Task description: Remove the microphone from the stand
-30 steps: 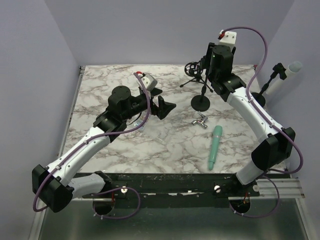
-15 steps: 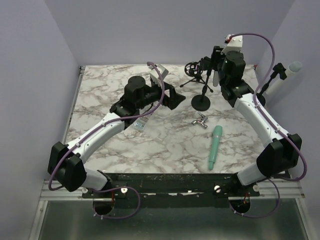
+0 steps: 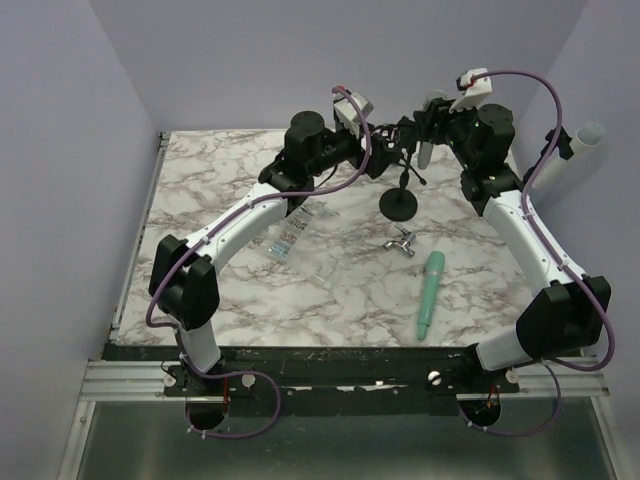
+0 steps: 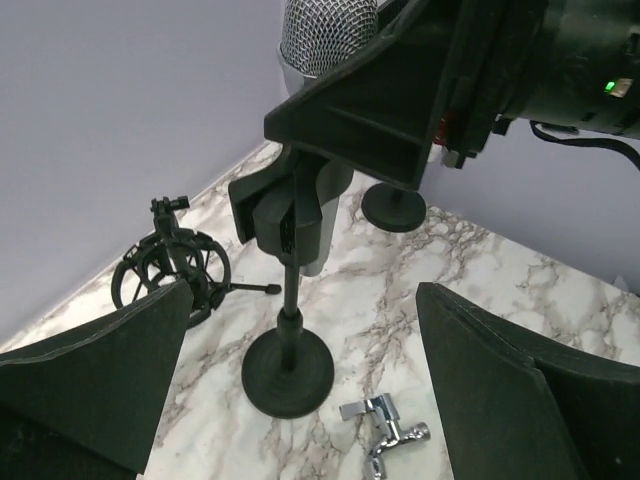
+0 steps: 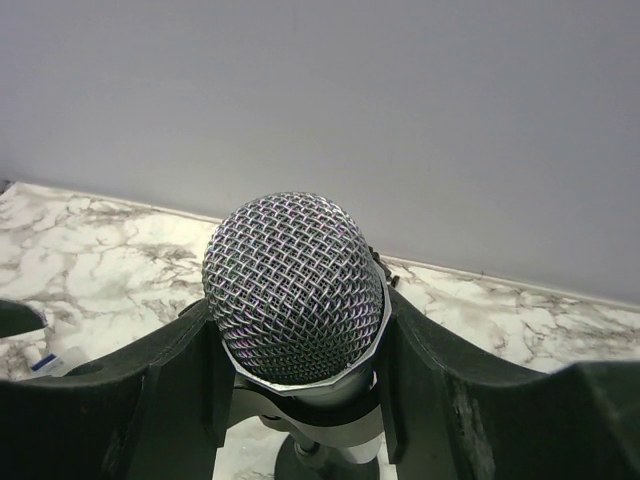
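Left gripper (image 4: 305, 290) hanging with fingers wide apart, just short of the stand (image 4: 288, 372), whose clip is carrying the microphone (image 5: 295, 285): silver mesh head, grey body. Right gripper (image 5: 300, 330) pressing both fingers against the microphone's sides; grey-veined marble table (image 4: 480, 280) lying beneath, plain lilac wall (image 5: 400, 100) standing behind

Top cam: I've got a marble counter (image 3: 200, 210) w/ a clear packet (image 3: 288, 237) lying flat, left of centre. Chrome fitting (image 3: 402, 242) sits approx mid-counter. Green pen-like tool (image 3: 430, 294) lies right of it & nearer the front edge, not touching, narrow end toward the front. Off the right edge I see a white tube (image 3: 583, 138) tilted on a black arm. Left wrist cam shows me a black shock mount (image 4: 172, 268) on a small tripod, upright, near the wall.
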Available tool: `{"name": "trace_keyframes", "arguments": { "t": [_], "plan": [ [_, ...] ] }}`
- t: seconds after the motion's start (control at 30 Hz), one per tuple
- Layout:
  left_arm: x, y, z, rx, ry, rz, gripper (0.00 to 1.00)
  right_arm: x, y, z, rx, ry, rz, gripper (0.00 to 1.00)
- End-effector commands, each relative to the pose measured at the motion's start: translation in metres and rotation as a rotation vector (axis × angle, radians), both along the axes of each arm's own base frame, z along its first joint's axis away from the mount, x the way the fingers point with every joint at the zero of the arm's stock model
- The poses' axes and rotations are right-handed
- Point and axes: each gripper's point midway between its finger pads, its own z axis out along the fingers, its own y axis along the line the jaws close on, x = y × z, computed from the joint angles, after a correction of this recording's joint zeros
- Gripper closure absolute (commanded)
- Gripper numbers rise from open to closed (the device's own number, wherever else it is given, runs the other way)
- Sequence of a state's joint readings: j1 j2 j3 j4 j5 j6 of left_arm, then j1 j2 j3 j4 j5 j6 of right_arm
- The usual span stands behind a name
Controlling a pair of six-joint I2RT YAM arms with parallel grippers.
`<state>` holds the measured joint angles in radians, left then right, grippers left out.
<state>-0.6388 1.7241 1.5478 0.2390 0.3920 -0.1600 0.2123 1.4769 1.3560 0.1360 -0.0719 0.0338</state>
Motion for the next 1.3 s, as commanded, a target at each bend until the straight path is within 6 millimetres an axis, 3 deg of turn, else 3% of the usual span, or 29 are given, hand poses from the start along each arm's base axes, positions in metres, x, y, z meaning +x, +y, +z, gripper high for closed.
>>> {"name": "trace_keyframes", "arguments": {
  "t": [0.0,0.43,0.73,0.93,1.1,1.27],
  "plan": [
    [0.011,-0.014,0.003,0.051,-0.070,-0.044,0.01,-0.015,0.024,-0.007,0.012,0.027,0.144,0.99],
    [0.040,-0.025,-0.029,0.168,-0.147,-0.064,0.02,-0.013,0.031,-0.016,0.000,0.072,0.184,0.99],
    [0.033,-0.006,-0.024,0.170,-0.150,-0.091,0.07,-0.014,0.041,-0.021,0.017,0.100,0.236,0.99],
    [0.049,0.009,-0.031,0.181,-0.144,-0.118,0.05,-0.014,0.044,-0.022,0.026,0.108,0.255,0.99],
    [0.063,0.007,-0.031,0.208,-0.201,-0.107,0.02,-0.015,0.047,-0.019,0.040,0.108,0.268,0.99],
    [0.063,-0.003,-0.030,0.210,-0.229,-0.171,0.01,-0.014,0.048,-0.019,0.054,0.118,0.266,0.99]
  ]
}}
